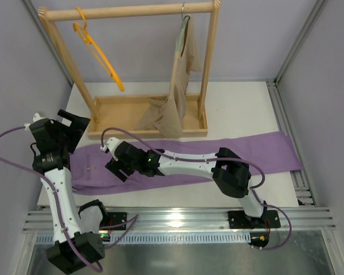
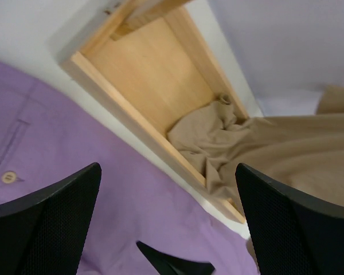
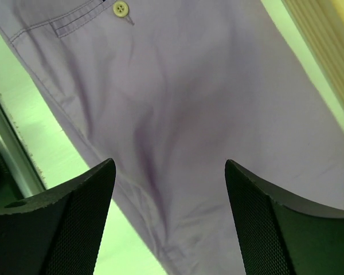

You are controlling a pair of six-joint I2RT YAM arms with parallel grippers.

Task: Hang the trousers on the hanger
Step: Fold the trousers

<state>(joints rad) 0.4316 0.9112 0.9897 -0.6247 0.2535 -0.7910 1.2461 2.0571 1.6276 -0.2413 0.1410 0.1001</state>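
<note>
Right wrist view: my right gripper (image 3: 169,163) gapes wide, empty, over the trousers (image 3: 218,103); button (image 3: 121,8) at eleven o'clock.

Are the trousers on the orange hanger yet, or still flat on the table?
Still on the table: the trousers lie spread lengthwise before the wooden rack, while the hanger hangs bare from its top rail.

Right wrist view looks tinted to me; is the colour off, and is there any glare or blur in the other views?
Right wrist: strong green cast on the table, trousers sharp, right end effector soft-edged. Left wrist: natural colour, left end effector equally soft. Top external: bright glare on the metal rail, otherwise evenly lit.
</note>
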